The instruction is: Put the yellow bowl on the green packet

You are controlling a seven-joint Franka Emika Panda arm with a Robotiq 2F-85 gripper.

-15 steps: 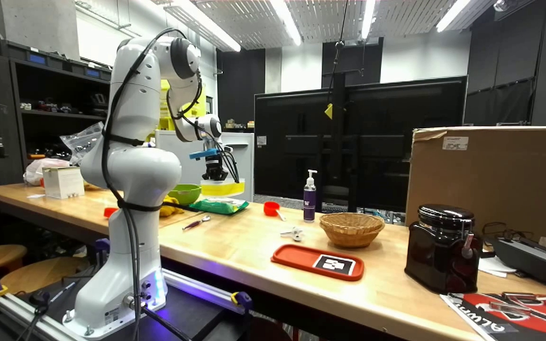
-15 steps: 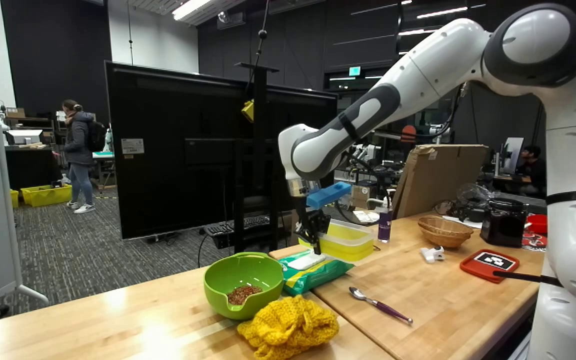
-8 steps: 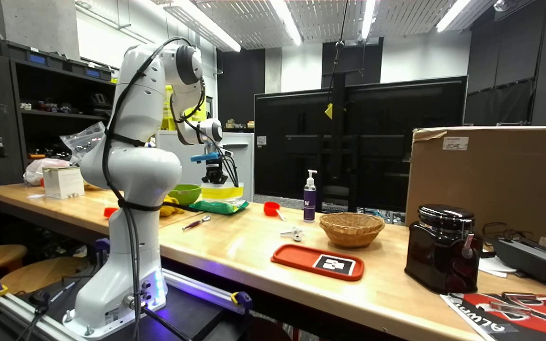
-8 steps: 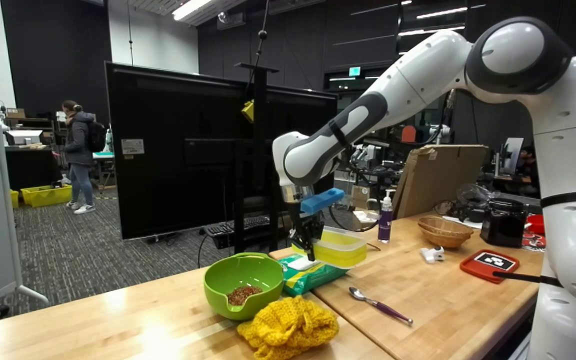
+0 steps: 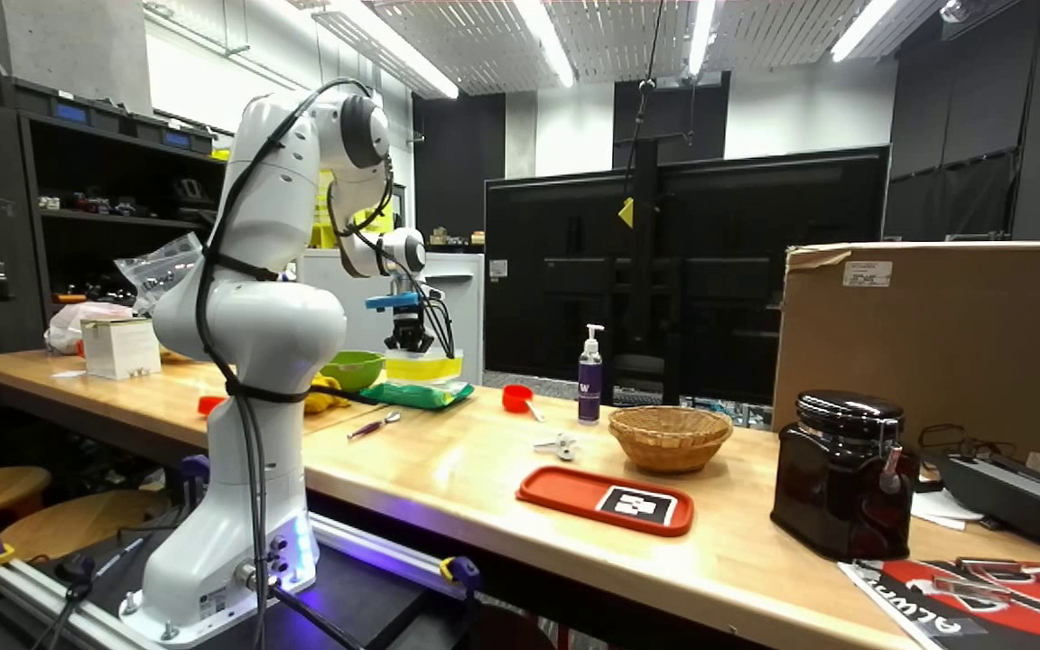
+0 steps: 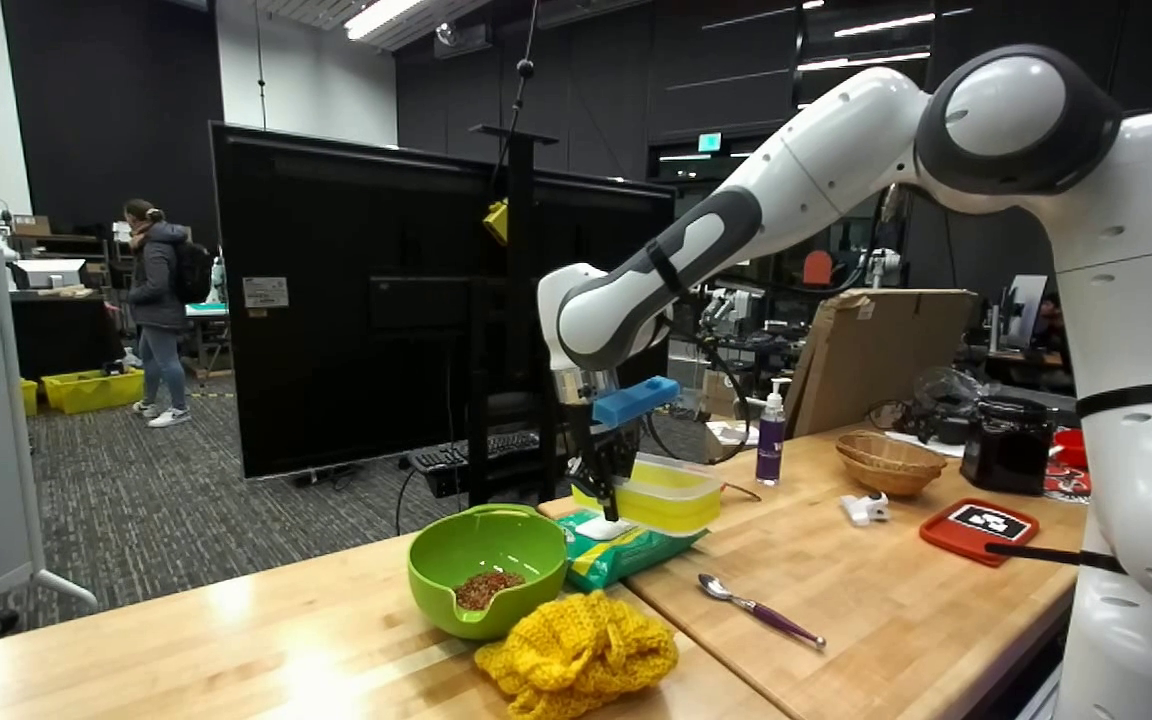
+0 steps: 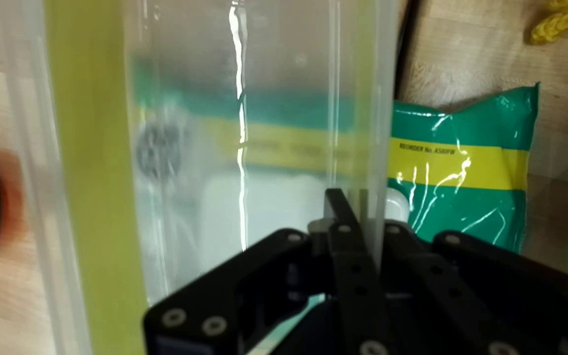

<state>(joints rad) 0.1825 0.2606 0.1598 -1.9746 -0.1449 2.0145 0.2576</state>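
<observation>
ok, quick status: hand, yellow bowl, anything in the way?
Hand shut on one wall of the yellow bowl. Bowl held above the green packet; contact can't be told. Green bowl beside the packet, doesn't look in the way.

Claw (image 7: pixel 367 222) pts down, fingers (image 7: pixel 347 241) pinched nearly tog. Wrist (image 6: pixel 604 322) directly abv it. Arm (image 6: pixel 796 180) bent, elbow (image 6: pixel 1006 108) well abv claw & off to side.
</observation>
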